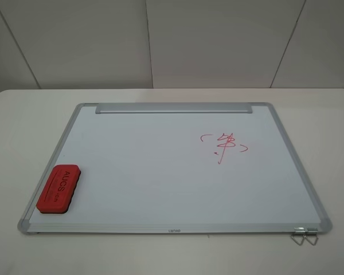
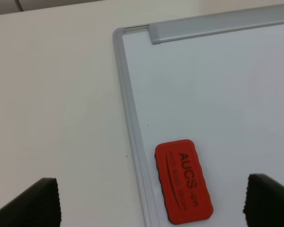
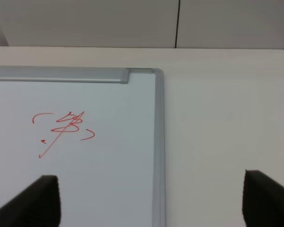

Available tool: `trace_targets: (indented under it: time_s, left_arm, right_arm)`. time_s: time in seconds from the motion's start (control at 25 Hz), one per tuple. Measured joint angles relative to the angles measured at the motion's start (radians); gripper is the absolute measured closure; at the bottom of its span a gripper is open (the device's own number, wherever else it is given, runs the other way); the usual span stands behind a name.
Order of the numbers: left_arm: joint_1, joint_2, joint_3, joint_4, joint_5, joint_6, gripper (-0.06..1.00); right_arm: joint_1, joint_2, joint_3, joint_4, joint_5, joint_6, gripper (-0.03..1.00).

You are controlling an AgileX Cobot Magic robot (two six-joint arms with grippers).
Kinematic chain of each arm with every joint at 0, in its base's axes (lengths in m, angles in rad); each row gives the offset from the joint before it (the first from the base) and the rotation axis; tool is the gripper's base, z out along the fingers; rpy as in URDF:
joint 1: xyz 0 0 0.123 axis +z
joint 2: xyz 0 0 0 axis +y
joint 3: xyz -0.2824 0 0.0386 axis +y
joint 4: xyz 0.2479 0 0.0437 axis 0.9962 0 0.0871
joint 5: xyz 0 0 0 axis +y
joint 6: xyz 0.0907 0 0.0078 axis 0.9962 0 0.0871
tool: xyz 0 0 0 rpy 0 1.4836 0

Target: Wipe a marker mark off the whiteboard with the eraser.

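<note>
The whiteboard [image 1: 160,172] lies flat on the table, its metal strip [image 1: 174,107] along the far edge. The red eraser [image 1: 59,189] rests lettering up on the board's near left corner, also shown in the left wrist view as the eraser [image 2: 183,180]. My left gripper [image 2: 151,204] hovers open above it, fingers [image 2: 33,205] wide apart. My right gripper [image 3: 151,203] is open over the board's right frame [image 3: 159,151]. The only writing in sight is a red scribble between bracket-like curves with a long tail [image 1: 222,145] [image 3: 64,130]. The stacked-stroke marker mark is that scribble.
The white table [image 1: 23,120] surrounds the board on all sides. A pair of metal clips [image 1: 304,235] sticks out at the board's near right corner. A panelled wall [image 1: 172,40] stands behind the table. Neither arm shows in the exterior high view.
</note>
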Motion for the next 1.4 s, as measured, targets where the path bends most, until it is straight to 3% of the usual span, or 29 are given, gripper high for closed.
trace_targets:
  time_s: [0.32, 0.6, 0.8, 0.96, 1.4]
  left_arm:
    - [0.0, -0.163, 0.067, -0.006, 0.121, 0.075, 0.17]
    - [0.0, -0.307, 0.183, -0.136, 0.126, 0.136, 0.17]
    - [0.0, -0.428, 0.212, -0.184, 0.134, 0.172, 0.17]
    - [0.0, -0.514, 0.212, -0.191, 0.14, 0.175, 0.17]
    - [0.006, -0.518, 0.212, -0.191, 0.141, 0.169, 0.17]
  right_arm:
    - [0.0, 0.0, 0.0, 0.0, 0.0, 0.0, 0.27]
    - [0.0, 0.0, 0.0, 0.0, 0.0, 0.0, 0.27]
    - [0.0, 0.0, 0.0, 0.0, 0.0, 0.0, 0.27]
    - [0.0, 0.0, 0.0, 0.0, 0.0, 0.0, 0.27]
    - [0.0, 0.0, 0.0, 0.0, 0.0, 0.0, 0.27]
